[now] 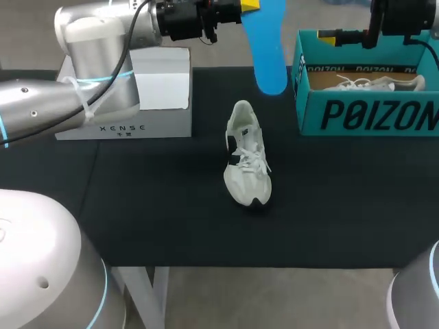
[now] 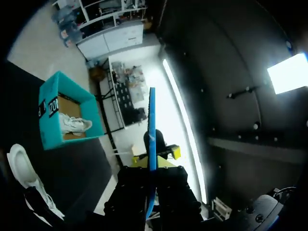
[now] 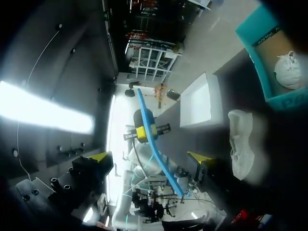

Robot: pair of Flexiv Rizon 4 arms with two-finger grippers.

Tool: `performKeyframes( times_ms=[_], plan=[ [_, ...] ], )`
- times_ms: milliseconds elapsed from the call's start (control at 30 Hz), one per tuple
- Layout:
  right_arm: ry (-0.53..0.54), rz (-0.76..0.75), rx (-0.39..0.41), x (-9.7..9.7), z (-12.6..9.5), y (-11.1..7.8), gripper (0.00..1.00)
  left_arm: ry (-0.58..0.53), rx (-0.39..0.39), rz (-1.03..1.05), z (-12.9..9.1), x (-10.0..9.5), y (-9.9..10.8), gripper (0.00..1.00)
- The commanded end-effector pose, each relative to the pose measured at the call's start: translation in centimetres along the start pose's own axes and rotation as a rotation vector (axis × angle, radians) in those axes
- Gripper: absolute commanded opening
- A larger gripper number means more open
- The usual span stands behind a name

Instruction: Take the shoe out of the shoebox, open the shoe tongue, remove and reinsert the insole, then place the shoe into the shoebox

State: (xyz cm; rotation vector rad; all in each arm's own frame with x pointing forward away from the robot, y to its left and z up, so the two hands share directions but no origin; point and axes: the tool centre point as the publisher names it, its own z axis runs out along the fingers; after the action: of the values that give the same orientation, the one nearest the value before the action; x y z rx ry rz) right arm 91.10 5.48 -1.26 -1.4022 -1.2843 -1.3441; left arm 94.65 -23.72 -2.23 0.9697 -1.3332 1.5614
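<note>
My left gripper [image 1: 248, 7] is raised over the table's far side, shut on a blue insole [image 1: 269, 48] that hangs down from it. In the left wrist view the insole [image 2: 152, 139] shows edge-on between the fingers of that gripper [image 2: 152, 166]. A white shoe [image 1: 247, 154] lies mid-table with its toe toward the front edge. My right gripper [image 1: 336, 34] hovers open and empty over the teal shoebox [image 1: 367, 113]. Its yellow tips stand wide apart in the right wrist view [image 3: 150, 159], which also shows the insole [image 3: 159, 161], the shoe [image 3: 240, 142] and the shoebox [image 3: 260, 43].
A second white shoe [image 1: 374, 83] lies inside the shoebox. A white box [image 1: 161, 89] stands at the back left, just under my left arm. Black cloth covers the table.
</note>
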Motion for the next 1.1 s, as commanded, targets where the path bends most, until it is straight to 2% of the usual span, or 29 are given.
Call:
performKeyframes(
  times_ms=[33, 67, 167, 300, 333, 633, 700, 800, 900, 1100],
  plan=[
    [-0.003, 0.002, -0.002, -0.1, 0.2, 0.0, 1.0, -0.047, 0.179, 0.995, 0.0, 0.2, 0.4, 0.0],
    [-0.001, 0.001, -0.006, -0.1, 0.2, 0.0, 1.0, -0.05, 0.174, 1.099, 0.1, 0.3, 0.7, 0.0],
    [-0.001, 0.003, -0.01, -0.2, 0.1, -0.1, 1.0, -0.053, 0.142, 1.204, 0.2, 0.4, 1.0, 0.0],
    [-0.002, 0.008, -0.011, -0.3, 0.0, -0.2, 1.0, 0.027, 0.08, 1.341, 0.1, 0.7, 2.0, 0.0],
    [-0.002, 0.009, -0.012, -0.3, 0.0, -0.2, 1.0, -0.005, 0.06, 1.377, 0.1, 0.5, 1.8, 0.0],
    [-0.001, 0.007, -0.018, -0.3, -0.1, -0.1, 1.0, -0.004, 0.076, 1.676, 0.1, 0.5, 1.8, 0.0],
    [0.0, 0.008, -0.017, -0.4, -0.1, -0.1, 1.0, 0.033, 0.05, 1.741, 0.2, 1.3, 3.1, 0.0],
    [0.0, 0.009, -0.019, -0.4, -0.2, -0.1, 1.0, 0.035, -0.026, 1.841, 0.5, 0.2, 4.5, 0.0],
    [-0.001, 0.012, -0.018, -0.5, -0.2, -0.1, 1.0, 0.053, -0.096, 1.929, 0.5, -0.5, 4.8, 0.0],
    [0.002, 0.006, -0.019, -0.5, -0.2, 0.0, 1.0, 0.066, -0.101, 2.133, 0.5, -0.5, 4.8, 0.0]
  ],
)
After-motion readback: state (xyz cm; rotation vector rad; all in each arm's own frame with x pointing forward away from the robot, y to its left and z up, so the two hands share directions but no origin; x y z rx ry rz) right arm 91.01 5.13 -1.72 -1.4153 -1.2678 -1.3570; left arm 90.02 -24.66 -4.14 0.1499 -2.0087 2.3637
